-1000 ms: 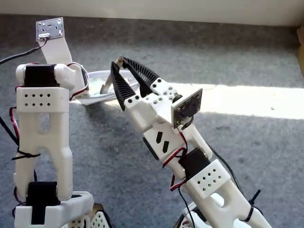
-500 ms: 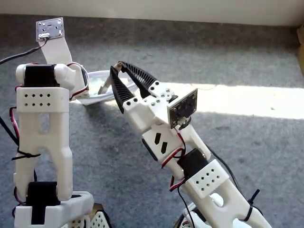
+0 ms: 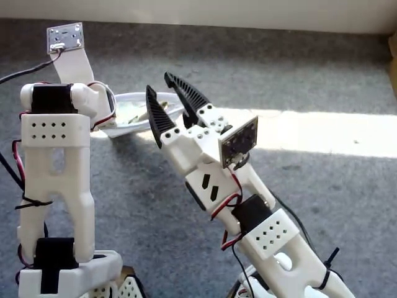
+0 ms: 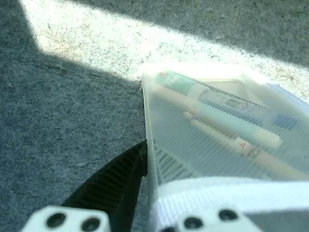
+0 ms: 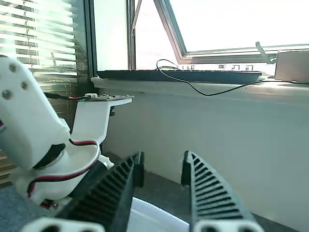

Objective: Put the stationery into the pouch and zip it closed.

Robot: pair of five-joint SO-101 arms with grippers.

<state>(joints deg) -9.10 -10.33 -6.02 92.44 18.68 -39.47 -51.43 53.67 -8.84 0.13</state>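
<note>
**Currently: left gripper pinches pouch, right gripper open and empty**

Grey carpet (image 3: 322, 68) covers the floor in the high view, with a sunlit strip (image 3: 329, 131) running out toward 3 o'clock. The left arm (image 3: 54, 155) stands upright at 9 o'clock of the frame. The right arm (image 3: 248, 205) slants up from 5 o'clock toward the centre.

The pouch (image 3: 131, 107), translucent and mesh-textured, sits at about 11 o'clock. It is tucked just beside the left arm's wrist and partly hidden by it.

In the left wrist view, the pouch (image 4: 207, 159) lies close under the camera. The left gripper (image 4: 150, 153) is closed down on the pouch's edge. One black finger (image 4: 113, 188) presses against the outside, and the other shows only dimly through the mesh.

The right gripper (image 3: 159, 84) is raised off the carpet, with the pouch at its 8 o'clock, near but not touching. Its jaws are moderately apart and nothing is between them. The right wrist view shows the same gap at the right gripper (image 5: 161, 166), with a window (image 5: 231, 24) and a cable (image 5: 207, 87) on the sill behind it.

Pens are inside the pouch: a green-capped pen (image 4: 217, 118) and a tan one (image 4: 256, 157), lying roughly parallel. Whether the zip is closed cannot be told.
</note>
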